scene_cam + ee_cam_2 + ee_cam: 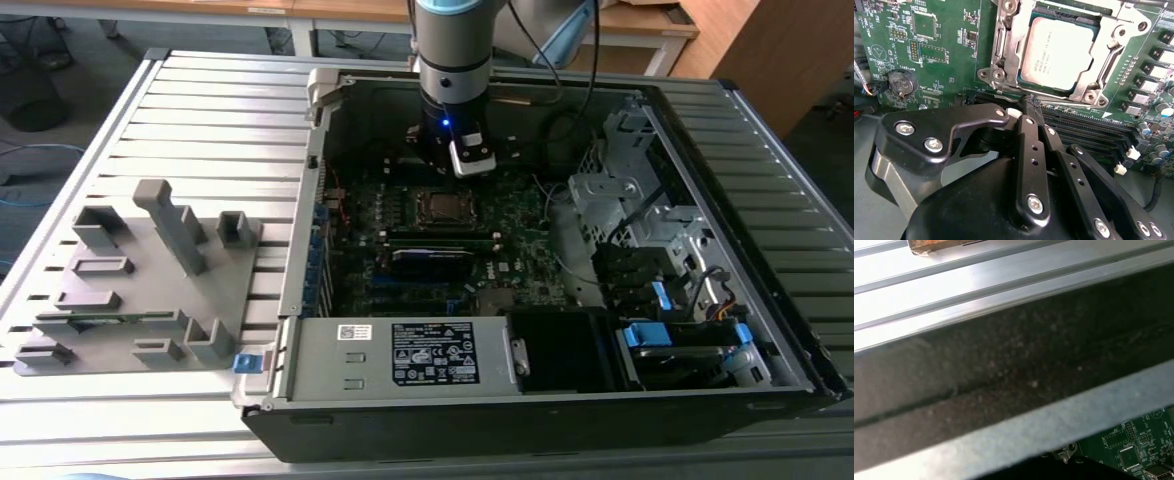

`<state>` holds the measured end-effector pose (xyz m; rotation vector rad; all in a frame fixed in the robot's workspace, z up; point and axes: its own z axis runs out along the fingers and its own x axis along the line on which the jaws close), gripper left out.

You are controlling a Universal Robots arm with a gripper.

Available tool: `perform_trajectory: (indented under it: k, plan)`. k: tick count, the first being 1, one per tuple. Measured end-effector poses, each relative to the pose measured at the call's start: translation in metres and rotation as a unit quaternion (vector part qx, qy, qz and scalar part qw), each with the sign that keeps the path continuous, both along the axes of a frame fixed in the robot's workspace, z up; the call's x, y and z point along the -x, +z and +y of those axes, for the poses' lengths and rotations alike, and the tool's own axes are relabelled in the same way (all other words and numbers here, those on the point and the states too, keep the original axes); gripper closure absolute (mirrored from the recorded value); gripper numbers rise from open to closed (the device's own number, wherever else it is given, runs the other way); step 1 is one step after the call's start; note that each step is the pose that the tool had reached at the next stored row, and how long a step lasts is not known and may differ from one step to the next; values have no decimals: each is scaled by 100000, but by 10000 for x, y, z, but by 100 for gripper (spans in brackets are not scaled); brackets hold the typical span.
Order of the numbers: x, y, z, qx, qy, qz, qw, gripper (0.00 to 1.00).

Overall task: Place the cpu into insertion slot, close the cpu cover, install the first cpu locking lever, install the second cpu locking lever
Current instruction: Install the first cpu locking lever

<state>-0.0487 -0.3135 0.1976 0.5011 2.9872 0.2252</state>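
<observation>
The cpu (1061, 52) lies flat in the insertion slot (438, 205), its silver-grey top showing through the window of the cpu cover (1004, 55), which lies down around it. A thin metal locking lever (1111, 57) runs along one side of the cover. My gripper (1026, 106) hovers just off the socket's edge, over the black memory slots, with its black fingers (1024, 150) shut together and nothing between them. In the exterior view the gripper (470, 170) hangs inside the open computer case, just behind the socket and slightly toward the exterior view's right.
The green motherboard (514, 250) fills the case floor, with a coin battery (900, 82), memory slots (1089, 130) and cables around the socket. A drive cage (627, 215) rises at the exterior view's right. A grey fixture tray (134, 285) sits outside at the left. The case wall (1004, 385) is close.
</observation>
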Motion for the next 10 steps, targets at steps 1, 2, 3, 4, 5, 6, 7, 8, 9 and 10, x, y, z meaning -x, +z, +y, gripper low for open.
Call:
perform_trajectory:
  k: [1,2,3,4,5,6,7,8,9,10]
  plan:
    - [0,0,0,1,-1,0,100000,89]
    - [0,0,0,-2,-4,-1,100000,89]
    - [0,-1,0,-5,-3,-2,100000,89]
    - [-1,0,0,-4,-1,-4,100000,89]
    - [-1,1,1,-8,-2,-5,100000,89]
    - [-1,6,0,-6,-3,-3,100000,89]
    - [-1,12,1,-11,-3,-7,100000,89]
    - [-1,17,1,-11,-3,-8,100000,89]
    - [-1,23,1,-7,-4,-6,100000,89]
    - [-1,26,2,-13,1,-11,100000,89]
